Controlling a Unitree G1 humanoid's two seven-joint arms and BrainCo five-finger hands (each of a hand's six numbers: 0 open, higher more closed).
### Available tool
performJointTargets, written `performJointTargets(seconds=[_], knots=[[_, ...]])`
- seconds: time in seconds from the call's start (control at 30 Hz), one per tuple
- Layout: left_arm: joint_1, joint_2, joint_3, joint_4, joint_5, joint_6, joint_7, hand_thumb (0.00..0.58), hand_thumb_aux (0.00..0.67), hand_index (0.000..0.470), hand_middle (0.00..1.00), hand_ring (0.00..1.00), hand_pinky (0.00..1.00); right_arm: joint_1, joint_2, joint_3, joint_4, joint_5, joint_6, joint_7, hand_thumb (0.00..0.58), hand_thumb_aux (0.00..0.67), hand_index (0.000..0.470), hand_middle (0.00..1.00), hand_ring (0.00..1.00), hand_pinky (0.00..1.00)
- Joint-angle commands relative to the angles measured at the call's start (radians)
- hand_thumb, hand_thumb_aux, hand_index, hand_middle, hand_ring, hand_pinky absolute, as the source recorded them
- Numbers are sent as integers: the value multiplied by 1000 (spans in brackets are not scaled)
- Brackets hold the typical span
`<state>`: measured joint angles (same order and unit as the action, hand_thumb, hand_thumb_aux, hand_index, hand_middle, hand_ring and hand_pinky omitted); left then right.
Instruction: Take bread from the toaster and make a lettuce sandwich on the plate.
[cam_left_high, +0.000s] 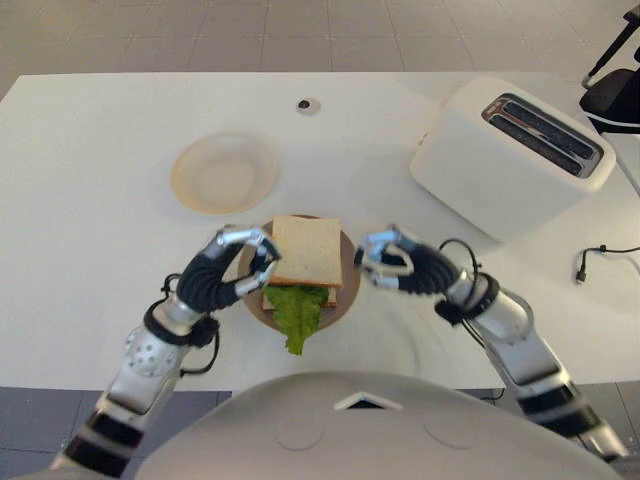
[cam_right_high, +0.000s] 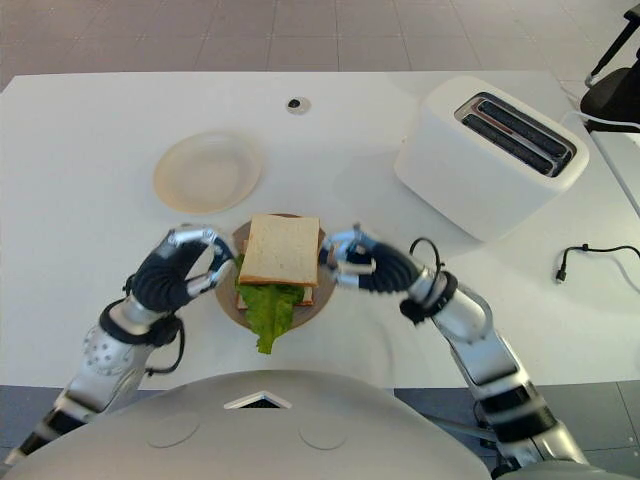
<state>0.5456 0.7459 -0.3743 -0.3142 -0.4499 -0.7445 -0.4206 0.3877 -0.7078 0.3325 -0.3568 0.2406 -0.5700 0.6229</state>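
A sandwich sits on a brown plate (cam_left_high: 345, 300) near the table's front edge: a slice of bread (cam_left_high: 306, 250) on top, green lettuce (cam_left_high: 297, 312) hanging out toward me, another slice under it. My left hand (cam_left_high: 240, 262) is at the plate's left rim, fingers curled, holding nothing. On the opposite side, just off the plate's right rim, my right hand (cam_left_high: 385, 260) also has curled fingers and is empty. The white toaster (cam_left_high: 510, 155) stands at the back right, its two slots empty.
An empty cream plate (cam_left_high: 224, 172) lies behind and left of the sandwich. A small dark round fitting (cam_left_high: 307, 104) sits near the table's far edge. A black cable (cam_left_high: 600, 258) lies at the right edge. A black chair (cam_left_high: 612, 90) stands beyond the toaster.
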Motion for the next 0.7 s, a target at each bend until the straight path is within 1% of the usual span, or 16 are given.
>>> performJointTargets(seconds=[0.03,0.07,0.1,0.17,0.23,0.33,0.37,0.4,0.43,0.47,0.5,0.53,0.6,0.63,0.67,0.7], knots=[[191,132,54,91,-78,2,-183,580,670,470,1000,1000,1000,116,-136,52,24,16,-50,183,580,670,470,1000,1000,1000],[213,141,91,120,-57,11,-188,580,670,470,1000,1000,1000,121,-141,61,32,-10,-45,201,580,670,470,1000,1000,1000],[226,147,119,156,7,27,-185,580,670,470,1000,1000,1000,118,-139,67,44,-46,-40,207,580,670,470,1000,1000,1000],[213,146,140,228,190,83,-162,580,670,470,1000,1000,1000,96,-115,86,81,-133,-27,199,580,670,470,1000,1000,1000],[136,98,111,268,385,149,-132,580,670,470,1000,1000,1000,60,-63,110,125,-229,-8,162,580,670,470,1000,1000,1000],[-28,-53,57,297,586,202,-46,580,670,470,1000,1000,1000,-15,55,97,178,-324,47,55,580,670,470,1000,1000,1000],[-71,-97,44,304,627,214,-21,579,644,452,1000,1000,1000,-38,91,85,193,-346,71,17,580,670,470,1000,1000,1000],[-116,-145,25,310,669,224,3,546,507,356,1000,1000,1000,-63,127,65,211,-374,100,-30,580,670,470,1000,1000,1000],[-160,-196,12,321,705,243,33,558,539,378,1000,1000,1000,-87,161,39,233,-397,133,-83,580,670,470,1000,1000,1000],[-198,-236,-1,330,742,252,59,576,612,429,1000,1000,1000,-106,188,17,255,-421,158,-129,580,670,470,1000,1000,1000],[-234,-278,-7,346,755,265,83,557,536,376,1000,1000,1000,-126,221,-11,278,-437,190,-184,580,670,470,1000,1000,1000],[-272,-321,-10,370,768,279,114,577,620,435,1000,1000,1000,-148,254,-36,301,-453,220,-239,580,670,470,1000,1000,1000],[-332,-388,-13,418,793,294,168,576,612,429,1000,1000,1000,-189,318,-85,341,-457,275,-333,580,670,470,1000,1000,1000],[-363,-417,-10,450,808,300,200,579,638,448,1000,1000,1000,-206,341,-105,358,-464,293,-375,580,670,470,1000,1000,1000],[-393,-440,-5,482,826,305,236,577,623,437,1000,1000,1000,-217,360,-120,371,-464,307,-402,580,670,470,1000,1000,1000],[-437,-470,4,533,860,321,302,580,670,470,1000,1000,1000,-225,375,-127,382,-470,313,-425,580,670,470,1000,1000,1000]])
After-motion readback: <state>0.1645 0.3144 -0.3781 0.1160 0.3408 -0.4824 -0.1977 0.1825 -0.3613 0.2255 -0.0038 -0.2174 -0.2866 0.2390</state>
